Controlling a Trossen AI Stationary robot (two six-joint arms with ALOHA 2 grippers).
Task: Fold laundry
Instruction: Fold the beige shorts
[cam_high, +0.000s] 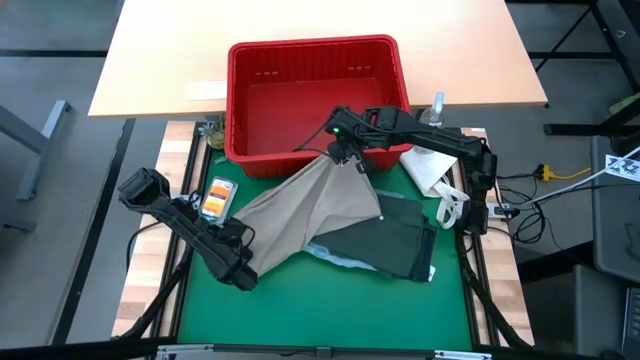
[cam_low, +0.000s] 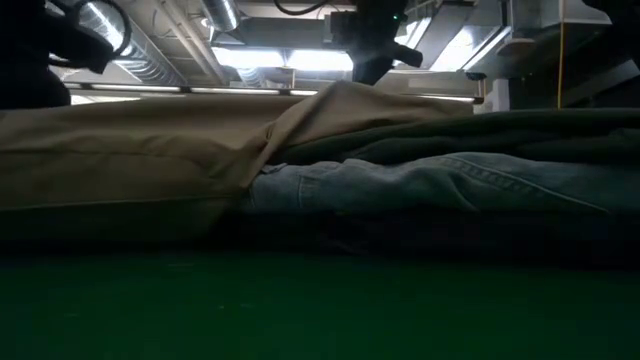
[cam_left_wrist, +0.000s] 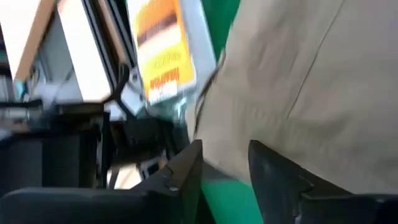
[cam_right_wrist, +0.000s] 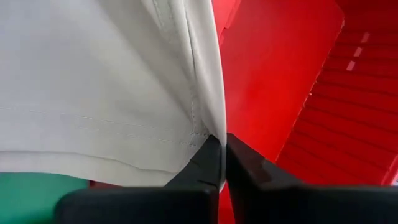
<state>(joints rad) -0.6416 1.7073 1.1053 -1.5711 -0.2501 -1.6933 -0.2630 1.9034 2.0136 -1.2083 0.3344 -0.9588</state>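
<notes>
A beige khaki piece (cam_high: 300, 210) stretches slantwise across the green mat (cam_high: 300, 310). Its far corner is raised in my shut right gripper (cam_high: 345, 152) in front of the red basket. Its near-left part rests on the mat. It partly covers a dark olive green piece (cam_high: 390, 245) and light blue denim (cam_high: 330, 255) lying flat at centre right. My left gripper (cam_left_wrist: 224, 165) stands open at the khaki's near-left edge (cam_left_wrist: 205, 124). A dark navy piece shows beneath the denim. My right gripper pinches the khaki piece's stitched hem corner (cam_right_wrist: 208, 127) between its two fingertips, slanting down from the table's far right. That corner is lifted clear (cam_low: 340, 92); the cloth slopes from it down to the mat. My left gripper's fingers (cam_left_wrist: 186, 171) flank the khaki's edge; I cannot tell whether they touch it.
The red basket (cam_high: 315, 95) stands just behind the raised corner. A small white cloth (cam_high: 430, 168) lies at the right by the right arm. An orange-labelled packet (cam_high: 218, 197) sits at the mat's left edge, near the left arm.
</notes>
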